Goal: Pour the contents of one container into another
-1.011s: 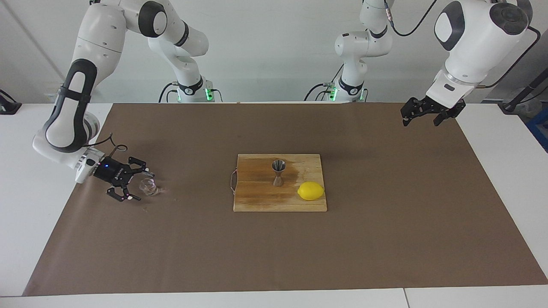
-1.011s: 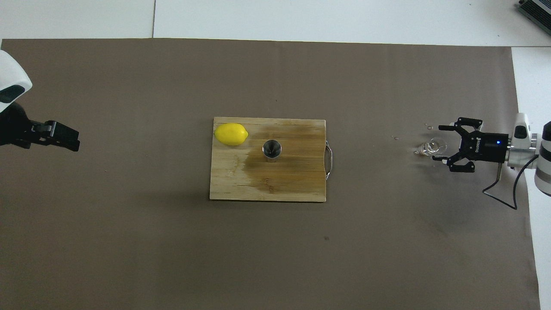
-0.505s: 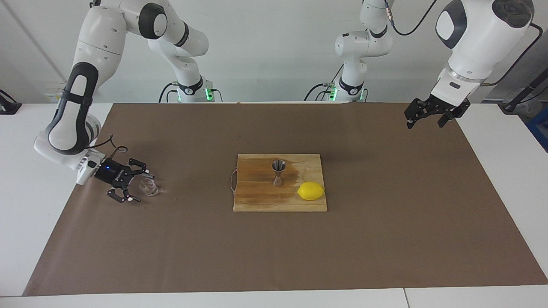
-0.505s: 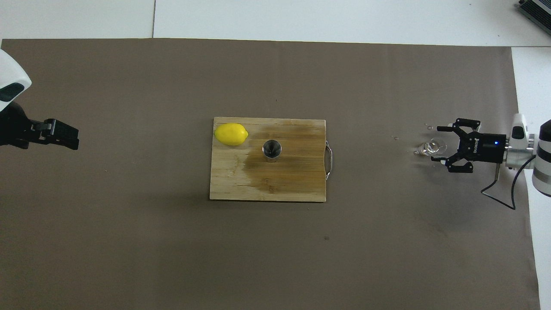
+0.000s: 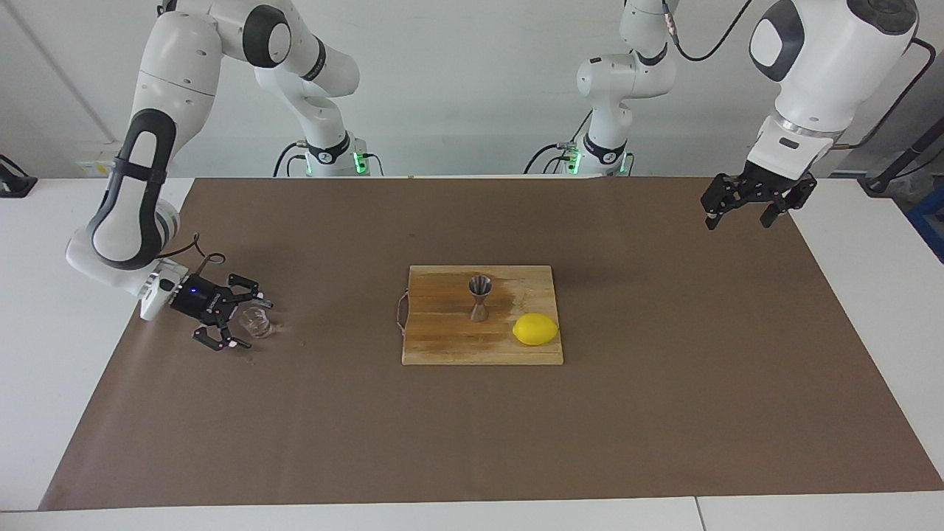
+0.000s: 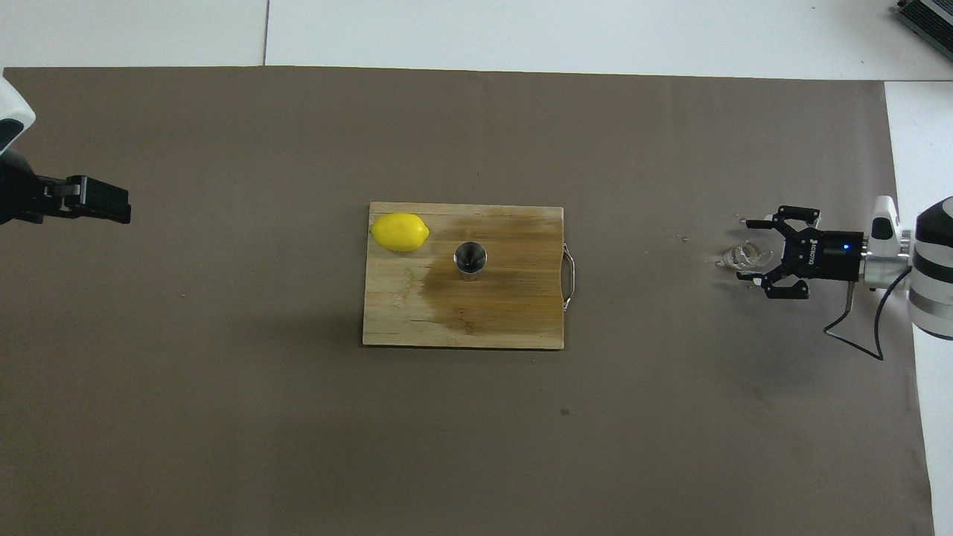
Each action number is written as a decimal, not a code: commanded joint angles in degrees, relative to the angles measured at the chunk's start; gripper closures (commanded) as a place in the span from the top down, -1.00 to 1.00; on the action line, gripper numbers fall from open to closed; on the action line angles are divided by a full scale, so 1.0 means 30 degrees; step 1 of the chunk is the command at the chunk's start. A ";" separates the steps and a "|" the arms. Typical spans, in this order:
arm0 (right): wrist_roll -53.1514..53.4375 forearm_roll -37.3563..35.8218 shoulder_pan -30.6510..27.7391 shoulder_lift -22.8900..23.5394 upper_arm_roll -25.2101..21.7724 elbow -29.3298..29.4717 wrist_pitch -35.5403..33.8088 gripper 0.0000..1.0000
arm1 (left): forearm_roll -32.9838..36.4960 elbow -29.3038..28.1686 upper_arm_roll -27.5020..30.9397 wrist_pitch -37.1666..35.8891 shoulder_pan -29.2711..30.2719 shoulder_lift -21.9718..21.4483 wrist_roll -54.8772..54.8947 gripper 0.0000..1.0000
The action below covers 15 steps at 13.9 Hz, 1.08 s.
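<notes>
- The bottom of the facing view shows a white table (image 5: 870, 310) covered by a sheet of brown paper (image 5: 472, 442).
- A wooden cutting board (image 5: 442, 346) lies at the centre of the frame, its metal handle pointing toward frame left. In the overhead view the board (image 6: 514, 320) has a darker, wet-looking patch across its middle.
- A yellow lemon (image 5: 535, 329) rests on the board's lower right corner in the facing view. In the overhead view the lemon (image 6: 400, 231) is at the board's upper left corner.
- The steel jigger (image 5: 479, 297) stands upright on the board, just above and to the left of the lemon in the facing view and apart from it. From overhead, the jigger (image 6: 470, 260) shows its open upper cone.
- At middle left of the facing view, the clear glass cup (image 5: 256, 322) stands upright on the paper, well apart from the board. It is at middle right in the overhead view (image 6: 747, 255), with a few droplets (image 6: 683, 238) on the paper near it.
- The right tool (image 5: 249, 323) lies low and slants down at the cup. It is released, with its fingers spread wide on either side of the glass (image 6: 744, 250). I cannot tell whether they touch it.
- At upper right of the facing view, the left tool (image 5: 737, 221) hangs in the air over the paper's edge. It is released and holds nothing. It shows at the upper left edge of the overhead view (image 6: 104, 208).
</notes>
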 commanded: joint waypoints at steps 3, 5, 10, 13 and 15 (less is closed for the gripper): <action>-0.0450 -0.0941 -0.0153 0.0025 -0.0068 -0.0030 0.0169 0.94 | -0.0028 0.0086 0.0049 0.0415 -0.0042 -0.0430 -0.0077 1.00; -0.0479 -0.1061 -0.0211 -0.0004 -0.0097 -0.0030 -0.0005 0.91 | -0.0028 0.0262 0.0078 0.0212 0.0074 -0.0546 -0.0048 1.00; -0.0479 -0.1032 -0.0300 -0.0063 -0.0098 0.0058 -0.0212 0.57 | -0.0057 -0.0001 0.0078 0.0182 0.0104 -0.0781 -0.0077 1.00; -0.0450 -0.0856 -0.0300 -0.0063 -0.0098 0.0058 -0.0212 0.43 | -0.0057 -0.0001 0.0078 0.0094 0.0017 -0.0781 0.0011 1.00; -0.0421 -0.0768 -0.0270 -0.0063 -0.0097 0.0087 -0.0212 0.11 | -0.0057 -0.0030 0.0078 -0.0197 -0.0100 -0.0839 -0.0077 1.00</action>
